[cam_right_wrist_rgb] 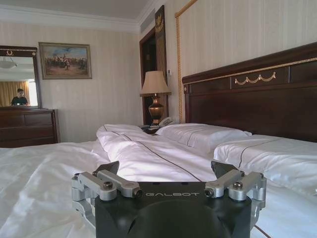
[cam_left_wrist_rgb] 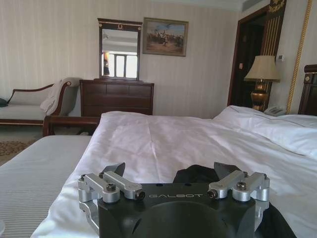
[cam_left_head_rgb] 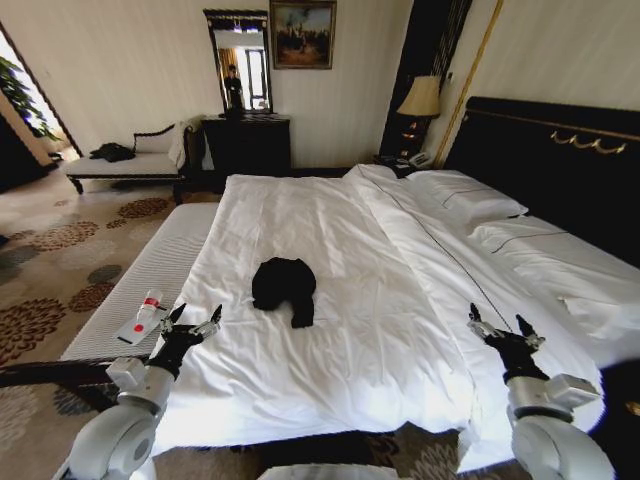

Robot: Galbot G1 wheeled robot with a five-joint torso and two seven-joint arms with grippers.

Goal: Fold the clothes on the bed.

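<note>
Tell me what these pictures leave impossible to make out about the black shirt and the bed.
- Black soft-fabric T-shirt: bunched up in the head view, so its lettering and sleeves are hidden in its own folds.
- Same shirt in the left wrist view: the open left gripper and its black mount cover most of it.
- Large white bed: part of its near edge is hidden by the right arm in the head view.
- Open right gripper: hovers over the duvet.

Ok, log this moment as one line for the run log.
black T-shirt: bunched, mid-bed on white duvet | left gripper: open, near bed's foot edge | right gripper: open, over duvet | shirt ungrasped
</note>
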